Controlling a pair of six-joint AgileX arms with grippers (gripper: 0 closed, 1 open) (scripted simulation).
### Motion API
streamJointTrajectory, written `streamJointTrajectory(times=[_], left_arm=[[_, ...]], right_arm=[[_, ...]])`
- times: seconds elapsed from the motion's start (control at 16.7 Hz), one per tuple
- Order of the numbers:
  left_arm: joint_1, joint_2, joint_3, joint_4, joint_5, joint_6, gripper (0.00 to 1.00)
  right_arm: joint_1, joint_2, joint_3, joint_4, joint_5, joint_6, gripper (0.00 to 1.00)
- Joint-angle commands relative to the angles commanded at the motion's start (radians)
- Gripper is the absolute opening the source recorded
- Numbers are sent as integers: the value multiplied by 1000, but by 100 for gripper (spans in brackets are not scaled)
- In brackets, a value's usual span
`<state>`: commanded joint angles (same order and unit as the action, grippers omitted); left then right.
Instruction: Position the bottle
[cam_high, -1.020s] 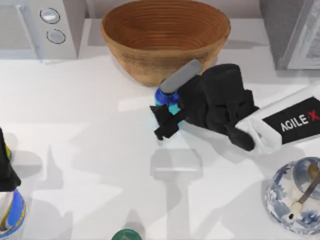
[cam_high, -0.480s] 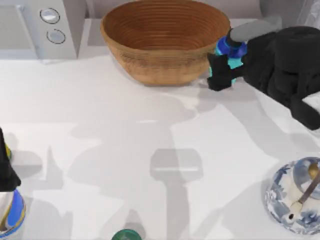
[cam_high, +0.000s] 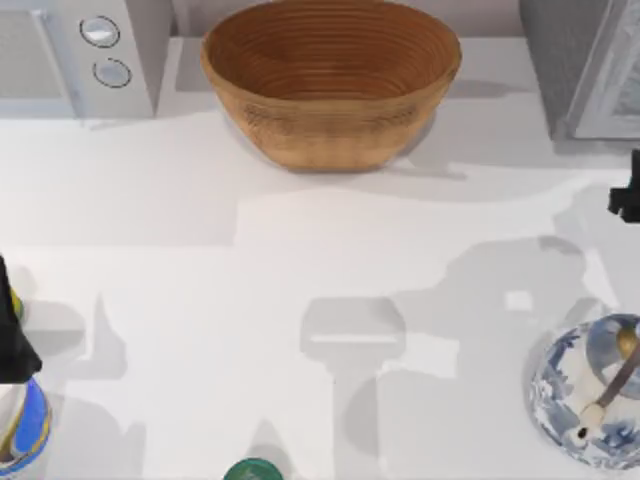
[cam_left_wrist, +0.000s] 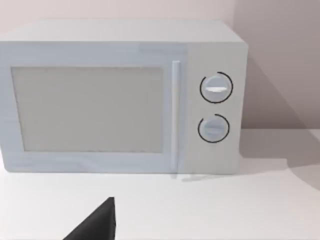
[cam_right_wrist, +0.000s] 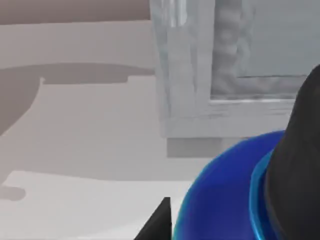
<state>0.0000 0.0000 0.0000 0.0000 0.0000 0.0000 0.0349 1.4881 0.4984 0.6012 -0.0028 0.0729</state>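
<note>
Right end effector (cam_high: 628, 196) at table (cam_high: 300, 260) edge

Ribbed woven bowl (cam_high: 330, 80), glossy bottle (cam_right_wrist: 225, 200)

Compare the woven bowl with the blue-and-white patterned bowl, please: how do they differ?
The woven bowl is plain brown, large and holds nothing; the patterned bowl is smaller, glazed white with blue decoration, and has a utensil resting in it. The woven bowl stands at the table's far middle, the patterned bowl at its near right. Both stand upright on the white table.
</note>
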Motion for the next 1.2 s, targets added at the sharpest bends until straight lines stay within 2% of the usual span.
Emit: streamJointTrajectory(times=[0.18,0.66,1.2], left_arm=[[0,0,0,0,0,0,100],[0,0,0,0,0,0,100],[0,0,0,0,0,0,100]], right_arm=[[-35,4,-68,-14,-2,-5,0],[-51,71,-51,0,8,-5,0],[-35,363,38,227,12,3,0]])
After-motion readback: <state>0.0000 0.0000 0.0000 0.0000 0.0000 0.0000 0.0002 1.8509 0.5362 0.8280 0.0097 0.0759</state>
